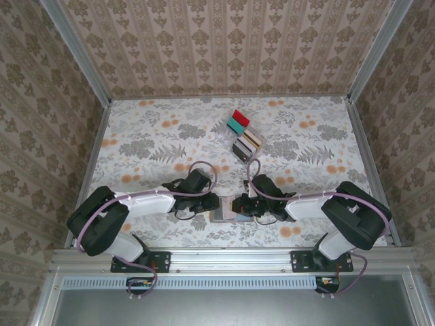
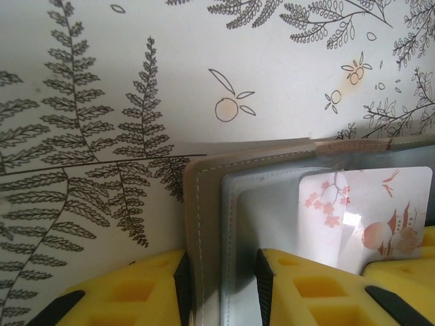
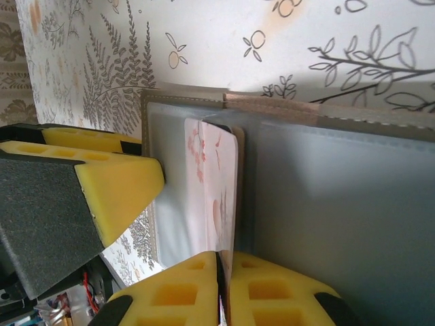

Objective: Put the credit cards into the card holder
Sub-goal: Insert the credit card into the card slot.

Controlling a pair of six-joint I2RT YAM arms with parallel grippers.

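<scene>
The card holder (image 1: 224,216) lies unfolded near the table's front edge, between my two grippers. It has a grey-brown cover (image 2: 207,204) and clear inner sleeves (image 3: 340,204). My left gripper (image 1: 213,204) (image 2: 221,275) is part open astride the holder's left edge, with the cover and a sleeve between its pads. My right gripper (image 1: 239,205) (image 3: 226,261) is shut on a white credit card (image 3: 219,183) printed with pink blossoms. That card (image 2: 370,217) lies tilted, partly inside a sleeve. One left finger (image 3: 115,183) shows beside the holder, the other over it.
A clear slotted rack (image 1: 242,136) stands at the back centre, with a red card (image 1: 237,115), a teal card (image 1: 236,125) and a few more. Floral table covering spreads around it. Patterned walls close in three sides.
</scene>
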